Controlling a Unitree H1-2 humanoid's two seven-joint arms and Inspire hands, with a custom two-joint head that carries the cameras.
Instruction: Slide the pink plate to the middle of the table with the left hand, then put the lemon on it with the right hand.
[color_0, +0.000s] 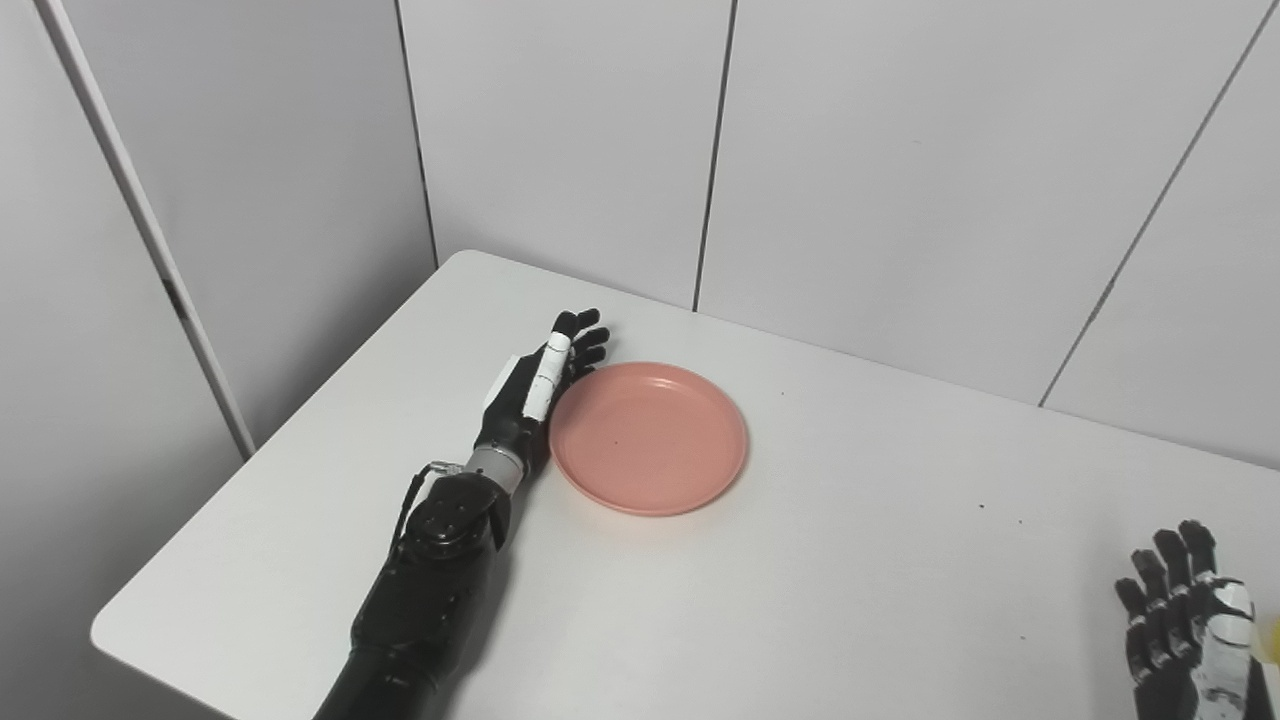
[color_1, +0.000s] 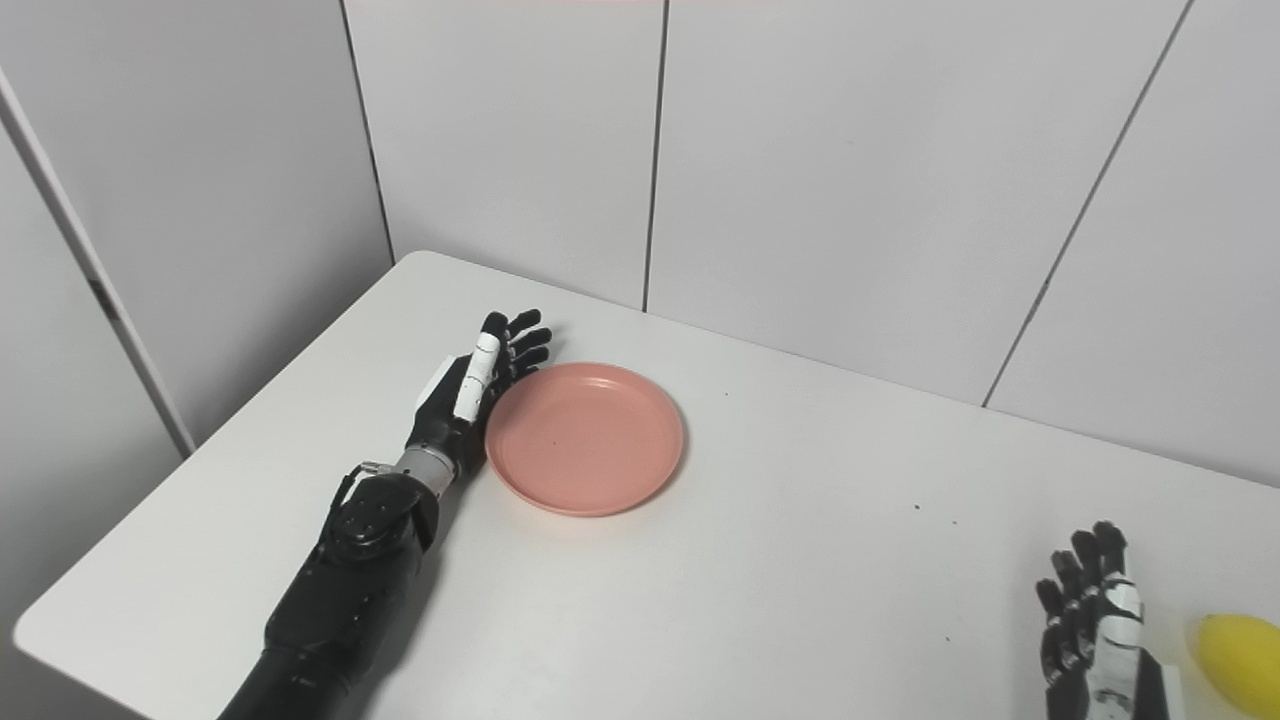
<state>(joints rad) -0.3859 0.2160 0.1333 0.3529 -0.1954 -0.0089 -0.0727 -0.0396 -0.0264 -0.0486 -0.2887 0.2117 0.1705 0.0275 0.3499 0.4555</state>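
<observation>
The pink plate (color_0: 648, 438) lies flat on the white desk (color_0: 800, 600), left of the desk's middle and toward the far edge. It is empty.

The left hand (color_0: 535, 385) lies against the plate's left rim, its side on the desk, fingers (color_0: 585, 335) bent and curving to the right, holding nothing. The palm side faces the plate; whether it truly presses the rim or only lies just beside it cannot be told. The black forearm (color_0: 430, 590) runs back from it to the bottom edge.

The right hand (color_1: 1095, 620) is at the bottom right corner, well apart from the plate. Its fingers point upward and stand a little apart — it grips nothing. Only the upper part of it shows.

The lemon (color_1: 1240, 650) sits on the desk just right of the right hand, near the near edge, partly cut off by the picture's border. The hand does not enclose it.

Grey wall panels (color_0: 850, 150) stand behind the desk.
</observation>
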